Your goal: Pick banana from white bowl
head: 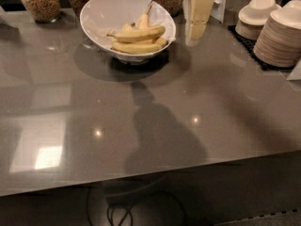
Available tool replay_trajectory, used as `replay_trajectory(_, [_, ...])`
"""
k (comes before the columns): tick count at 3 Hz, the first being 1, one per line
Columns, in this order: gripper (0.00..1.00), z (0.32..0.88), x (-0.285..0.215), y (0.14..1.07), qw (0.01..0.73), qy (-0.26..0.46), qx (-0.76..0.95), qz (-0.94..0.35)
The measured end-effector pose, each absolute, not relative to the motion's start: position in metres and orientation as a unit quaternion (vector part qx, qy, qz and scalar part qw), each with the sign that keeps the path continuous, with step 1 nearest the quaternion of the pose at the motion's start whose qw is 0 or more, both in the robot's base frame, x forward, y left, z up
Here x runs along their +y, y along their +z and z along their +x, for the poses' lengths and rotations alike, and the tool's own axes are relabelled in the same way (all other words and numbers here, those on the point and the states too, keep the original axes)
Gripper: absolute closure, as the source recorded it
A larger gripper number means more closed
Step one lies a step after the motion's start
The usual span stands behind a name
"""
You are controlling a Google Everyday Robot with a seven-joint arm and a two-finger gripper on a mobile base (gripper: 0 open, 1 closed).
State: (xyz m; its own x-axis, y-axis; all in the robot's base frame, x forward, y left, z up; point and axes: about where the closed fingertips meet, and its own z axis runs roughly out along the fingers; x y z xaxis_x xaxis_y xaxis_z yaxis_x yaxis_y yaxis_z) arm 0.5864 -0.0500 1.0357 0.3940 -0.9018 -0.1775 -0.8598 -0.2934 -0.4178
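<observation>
Claw (202,6) hovers high, just right of the bowl (96,13) on the counter (188,107). Open or closed, I cannot tell. Banana (139,33) lies atop the pile inside, so it looks the easy pick.

My gripper (202,4), at the top edge above the table's far side: pale cream-yellow. Down and left of it, white bowl (96,18): glossy white. Banana (138,33): yellow, dark brown stem tip. Further left, jars (40,1): speckled tan-brown fill. Right of my gripper, stacked plates (280,36): off-white, on a black mat (243,40). Table (188,107) below: grey, pale glossy reflections.
</observation>
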Motion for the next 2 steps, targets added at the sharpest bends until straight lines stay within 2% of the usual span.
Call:
replay_trajectory(1, [0.00,0.587,-0.050,1.036,0.229,-0.046,0.549,-0.803])
replay_trajectory(2, [0.00,0.613,-0.049,1.033,0.266,-0.033,0.547,-0.793])
